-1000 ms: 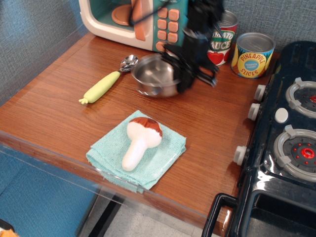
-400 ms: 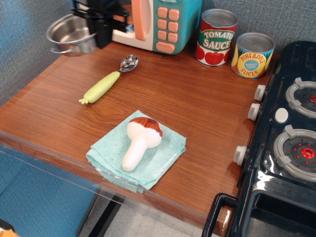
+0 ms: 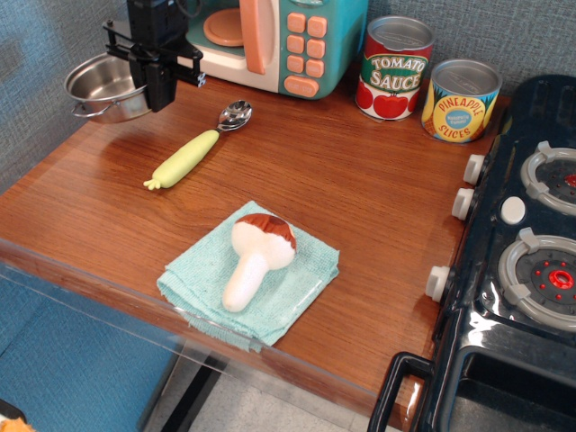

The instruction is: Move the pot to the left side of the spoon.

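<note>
Now that the claw (image 3: 158, 88), closed on the steel pot (image 3: 103, 87), has carried it left past the spoon (image 3: 198, 145), only lowering onto the bench (image 3: 360, 198) remains.

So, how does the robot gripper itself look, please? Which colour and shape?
The gripper is almost all matte black: a boxy block on top, a thin horizontal crossbar with small bolts at its ends, and a narrow blocky finger below. No markings or coloured parts are visible except a small pale blue-silver tip at the crossbar's right end, and no cables can be made out.

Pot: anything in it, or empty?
Empty. The small shiny steel pot, gripped at its rim by the black claw, shows only bare reflective metal inside; its far right side is hidden.
</note>
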